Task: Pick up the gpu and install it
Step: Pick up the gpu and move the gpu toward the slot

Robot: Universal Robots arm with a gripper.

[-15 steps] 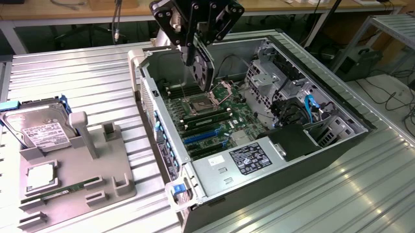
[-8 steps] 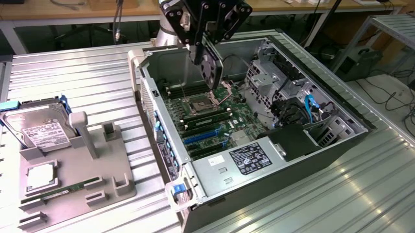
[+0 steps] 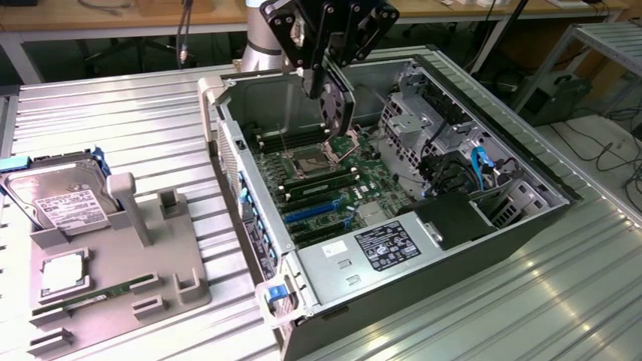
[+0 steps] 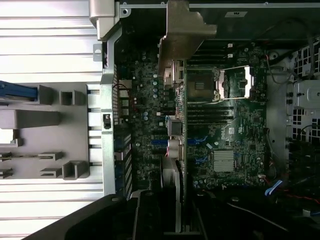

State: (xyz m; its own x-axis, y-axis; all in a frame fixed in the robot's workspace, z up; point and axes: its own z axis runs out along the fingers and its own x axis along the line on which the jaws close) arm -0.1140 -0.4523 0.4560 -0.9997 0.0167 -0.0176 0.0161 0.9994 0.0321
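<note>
Desk [image 3: 120,120] of ribbed metal carries an open computer case [image 3: 522,226] laid on its side, and a grey parts holder [image 3: 101,301] is set beside it at the exterior view's left. Inside the case the motherboard [image 3: 331,188] is exposed, and its blue card slots [image 3: 311,214] appear unoccupied. The pick-up is judged to be done: the gpu [image 3: 334,113] is off the desk and is held in the air above the motherboard, hung edge-down, with nothing below it touched. The installation is judged to be left, since the card is not yet seated in any slot. In the wrist view the gpu [image 4: 179,115] is seen edge-on over the board, with its silver bracket [image 4: 182,30] at one end. The hand [image 3: 323,79] is pointed straight down over the case, and its fingers are pinched on the card's upper edge.
</note>
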